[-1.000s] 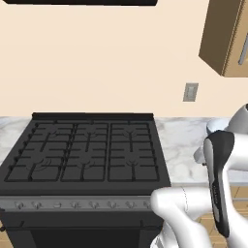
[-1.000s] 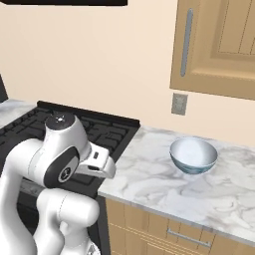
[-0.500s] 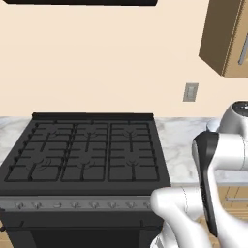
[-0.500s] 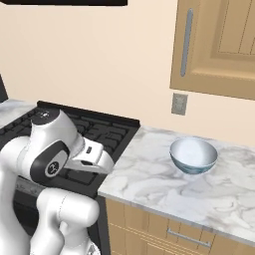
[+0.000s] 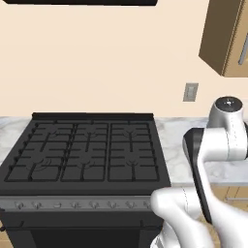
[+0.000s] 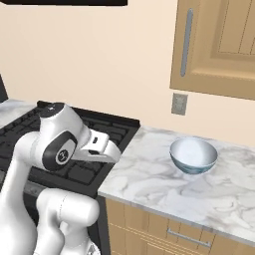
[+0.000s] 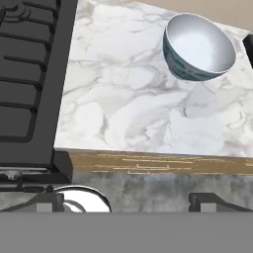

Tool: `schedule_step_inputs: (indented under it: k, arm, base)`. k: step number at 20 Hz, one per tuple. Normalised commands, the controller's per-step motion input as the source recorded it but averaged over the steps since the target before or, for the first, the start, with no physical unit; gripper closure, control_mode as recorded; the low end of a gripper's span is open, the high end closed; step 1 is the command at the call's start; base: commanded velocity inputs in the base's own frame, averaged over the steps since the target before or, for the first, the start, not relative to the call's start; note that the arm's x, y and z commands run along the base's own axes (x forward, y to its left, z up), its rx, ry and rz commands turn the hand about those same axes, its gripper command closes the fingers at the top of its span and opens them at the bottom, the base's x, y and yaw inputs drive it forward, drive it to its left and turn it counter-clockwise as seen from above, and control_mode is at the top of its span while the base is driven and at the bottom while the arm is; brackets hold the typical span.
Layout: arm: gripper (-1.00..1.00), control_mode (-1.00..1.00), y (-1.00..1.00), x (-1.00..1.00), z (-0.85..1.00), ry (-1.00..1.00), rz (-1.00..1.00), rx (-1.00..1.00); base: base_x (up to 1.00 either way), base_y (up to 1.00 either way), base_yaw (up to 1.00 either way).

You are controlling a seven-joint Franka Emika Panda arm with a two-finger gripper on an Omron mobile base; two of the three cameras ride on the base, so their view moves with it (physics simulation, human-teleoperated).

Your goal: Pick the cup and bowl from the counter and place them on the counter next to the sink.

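A pale blue-white bowl [image 7: 198, 46] stands upright on the white marble counter [image 7: 123, 108], a little way right of the stove. The right base view has the same bowl [image 6: 193, 155] on the counter [image 6: 159, 187], with my hand [image 6: 99, 147] hovering over the seam between stove and counter, left of the bowl and apart from it. My gripper [image 7: 131, 201] is open, its two dark fingertips [image 7: 49, 200] wide apart with nothing between them. The cup and the sink are out of view.
A black gas stove [image 5: 87, 155] lies left of the counter, with its grates [image 7: 22, 74] beside my hand. A wall socket [image 6: 179, 103] and a wooden wall cabinet [image 6: 219, 45] hang above the bowl. Light wooden drawer fronts [image 6: 174, 234] run under the marble.
The arm has turned at its upper joints and risen slightly, and the hand has edged towards the counter. The bowl has not moved. The jaws stay open.
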Motion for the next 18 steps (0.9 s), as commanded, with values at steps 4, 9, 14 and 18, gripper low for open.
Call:
schedule_step_inputs:
  k: [4,9,14,18]
  arm:
    - [-1.00,-1.00,-0.24,0.57,0.00,0.00,0.00,0.00]
    - [-1.00,-1.00,-0.32,0.47,0.00,0.02,0.00,0.00]
    - [-1.00,-1.00,-0.35,0.24,0.00,0.06,0.00,0.00]
    - [-1.00,-1.00,-0.39,0.29,-0.03,0.04,0.00,0.00]
  base:
    - [0.00,0.00,0.00]
    - [0.00,0.00,0.00]
    - [0.00,0.00,0.00]
    - [0.00,0.00,0.00]
